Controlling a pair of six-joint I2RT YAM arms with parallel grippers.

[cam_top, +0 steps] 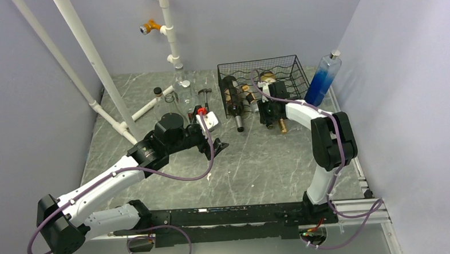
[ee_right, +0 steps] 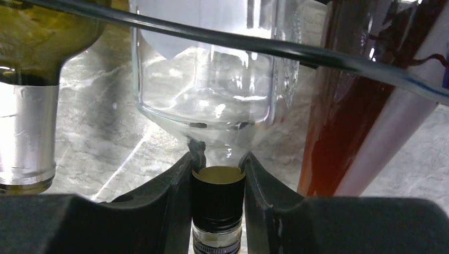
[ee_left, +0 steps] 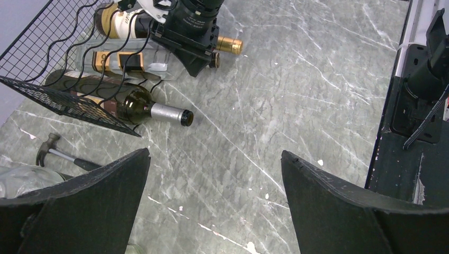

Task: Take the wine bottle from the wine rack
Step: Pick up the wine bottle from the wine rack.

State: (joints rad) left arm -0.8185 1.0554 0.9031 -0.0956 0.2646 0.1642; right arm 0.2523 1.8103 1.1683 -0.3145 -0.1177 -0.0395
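Grasp done, removal left: clamped with the right gripper (ee_right: 217, 177) onto the black-capped neck of the clear wine bottle (ee_right: 212, 90), yet to draw it nearward out of the wine rack (cam_top: 266, 67) at the far right, where it lies, with the left gripper (ee_left: 214, 156) spread wide, empty.

Wore white shells on the long links of the left arm (cam_top: 107, 181) and the right arm (cam_top: 305, 113), with black drum-shaped joints (cam_top: 168, 129) between them. Trailed thin purple cables (cam_top: 208, 162) in loose loops along both. Ended in matte black: on the left gripper (ee_left: 214, 153), broad wedge-shaped fingers (ee_left: 90, 203) with rough, slightly chipped edges; on the right gripper (ee_right: 217, 159), the same dark material with curved inner faces. Shared a black base rail (cam_top: 215, 216), flanked on the right by silver extrusion (cam_top: 358, 207).
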